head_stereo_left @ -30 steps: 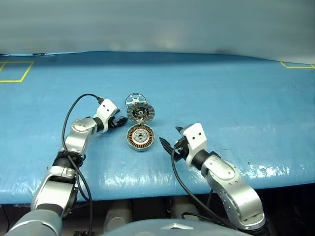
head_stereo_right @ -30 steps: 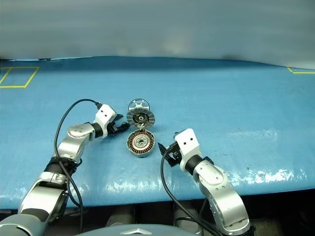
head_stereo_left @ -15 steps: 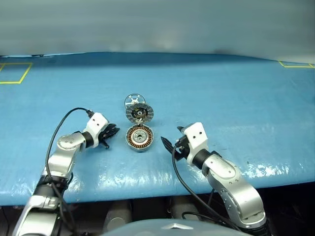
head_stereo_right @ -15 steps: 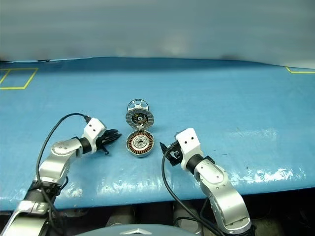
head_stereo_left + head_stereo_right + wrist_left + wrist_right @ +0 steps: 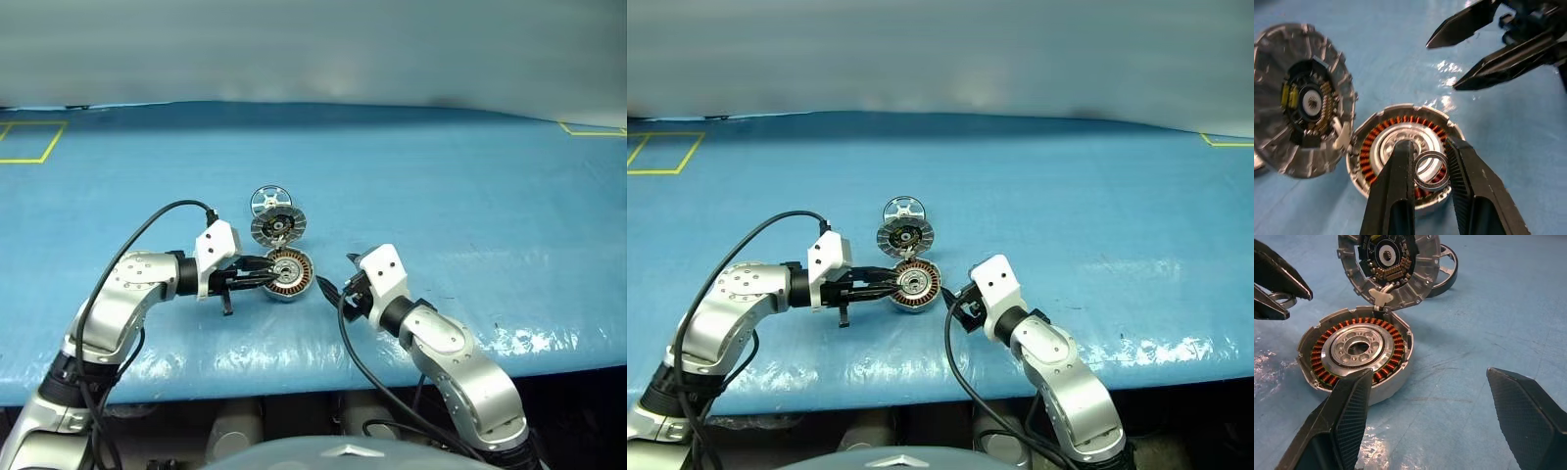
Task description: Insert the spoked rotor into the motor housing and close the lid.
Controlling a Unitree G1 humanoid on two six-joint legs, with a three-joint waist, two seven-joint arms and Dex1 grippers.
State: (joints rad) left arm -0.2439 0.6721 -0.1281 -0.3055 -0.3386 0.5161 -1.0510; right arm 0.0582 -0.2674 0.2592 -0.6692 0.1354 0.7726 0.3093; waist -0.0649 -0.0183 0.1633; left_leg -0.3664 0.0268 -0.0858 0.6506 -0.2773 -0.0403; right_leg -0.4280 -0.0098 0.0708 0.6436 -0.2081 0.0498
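The motor housing (image 5: 283,275), a short round grey metal cup ringed with copper-brown windings around a silver centre, sits on the blue counter (image 5: 470,186) between the two pincers. The left pincer (image 5: 1431,169) hovers right over it, clamped narrowly on a small shiny metal ring (image 5: 1431,169). The lid (image 5: 277,226) stands open beyond, hinged to the housing, ribbed rim and dark inner face showing. The spoked rotor (image 5: 265,200) lies just past the lid. The right pincer (image 5: 1437,396) gapes wide beside the housing, empty.
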